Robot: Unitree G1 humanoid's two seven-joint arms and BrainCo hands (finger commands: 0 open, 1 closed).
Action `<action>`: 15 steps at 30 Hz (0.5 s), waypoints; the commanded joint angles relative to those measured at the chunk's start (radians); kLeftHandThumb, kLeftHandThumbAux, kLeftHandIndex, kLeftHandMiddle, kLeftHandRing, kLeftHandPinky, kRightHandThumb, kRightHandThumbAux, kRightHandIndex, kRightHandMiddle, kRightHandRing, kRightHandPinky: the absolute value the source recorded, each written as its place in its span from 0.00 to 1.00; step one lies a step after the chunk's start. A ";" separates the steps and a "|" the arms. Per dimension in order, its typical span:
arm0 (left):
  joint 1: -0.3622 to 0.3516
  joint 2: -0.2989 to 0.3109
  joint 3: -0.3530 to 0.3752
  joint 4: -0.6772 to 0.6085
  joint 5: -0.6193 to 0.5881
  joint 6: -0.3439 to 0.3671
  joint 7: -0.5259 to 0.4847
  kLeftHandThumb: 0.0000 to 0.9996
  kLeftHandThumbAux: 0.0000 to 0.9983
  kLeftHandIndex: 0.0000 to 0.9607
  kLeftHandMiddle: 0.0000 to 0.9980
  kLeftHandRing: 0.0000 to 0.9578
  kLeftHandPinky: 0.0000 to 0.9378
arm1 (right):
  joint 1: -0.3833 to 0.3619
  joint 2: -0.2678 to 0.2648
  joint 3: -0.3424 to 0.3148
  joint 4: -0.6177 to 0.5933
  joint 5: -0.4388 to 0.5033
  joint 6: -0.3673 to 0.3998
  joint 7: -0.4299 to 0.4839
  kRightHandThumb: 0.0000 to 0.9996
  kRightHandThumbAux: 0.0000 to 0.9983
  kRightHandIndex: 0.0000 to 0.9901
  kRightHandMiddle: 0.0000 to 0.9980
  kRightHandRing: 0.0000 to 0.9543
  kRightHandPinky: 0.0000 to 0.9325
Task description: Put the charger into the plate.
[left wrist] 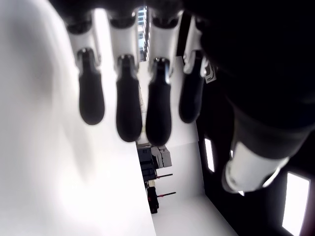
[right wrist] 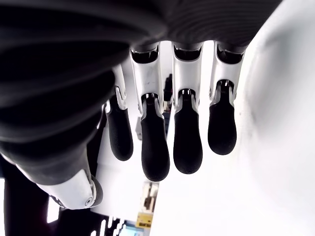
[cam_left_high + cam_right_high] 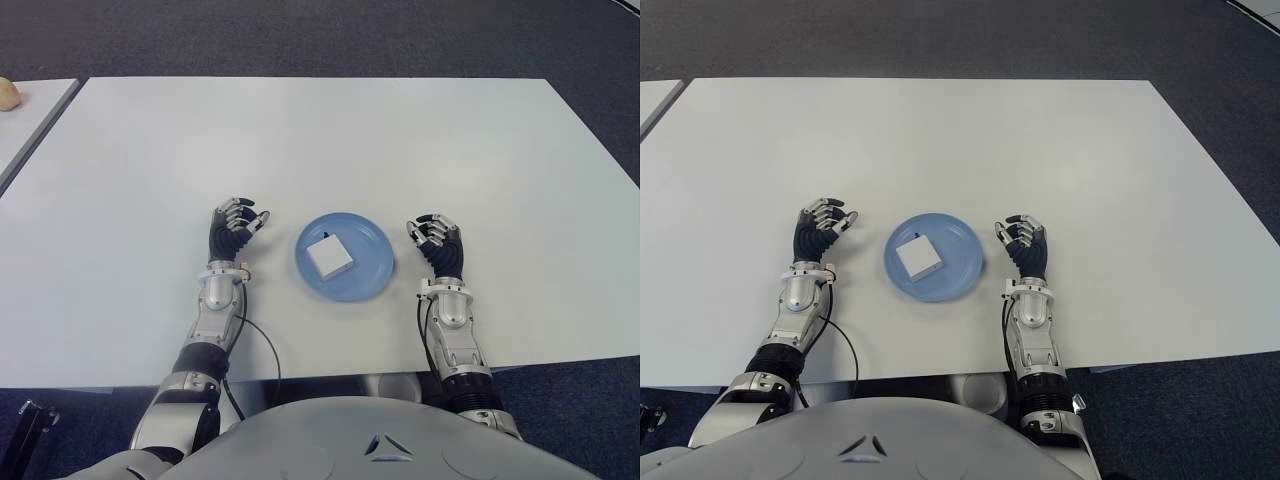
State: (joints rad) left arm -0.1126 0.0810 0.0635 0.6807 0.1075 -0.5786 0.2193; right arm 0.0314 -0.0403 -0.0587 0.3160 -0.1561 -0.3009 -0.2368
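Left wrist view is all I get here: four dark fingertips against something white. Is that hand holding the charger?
Observer: No. The white charger lies in the blue plate on the table; the left hand is beside the plate on its left, holding nothing.
Operator: And the other hand?
Observer: The right hand shows on the plate's right side, also holding nothing, fingers relaxed.
Operator: Is anything else on that table?
Observer: Not that I can see. A small tan object sits on a separate surface at the far left.
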 commanded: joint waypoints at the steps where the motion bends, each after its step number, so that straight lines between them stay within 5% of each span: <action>1: -0.003 -0.003 0.010 0.026 -0.005 0.021 0.007 0.70 0.72 0.45 0.58 0.58 0.56 | -0.005 0.001 0.002 0.014 0.009 0.009 0.011 0.71 0.73 0.44 0.63 0.65 0.66; 15: -0.018 0.002 0.021 0.061 -0.051 0.041 -0.042 0.70 0.72 0.45 0.55 0.56 0.53 | -0.010 -0.001 0.004 0.011 0.003 0.041 0.019 0.71 0.73 0.44 0.62 0.64 0.64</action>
State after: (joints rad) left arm -0.1368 0.0813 0.0776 0.7162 0.0695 -0.5613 0.2001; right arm 0.0276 -0.0416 -0.0577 0.3180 -0.1564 -0.2848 -0.2232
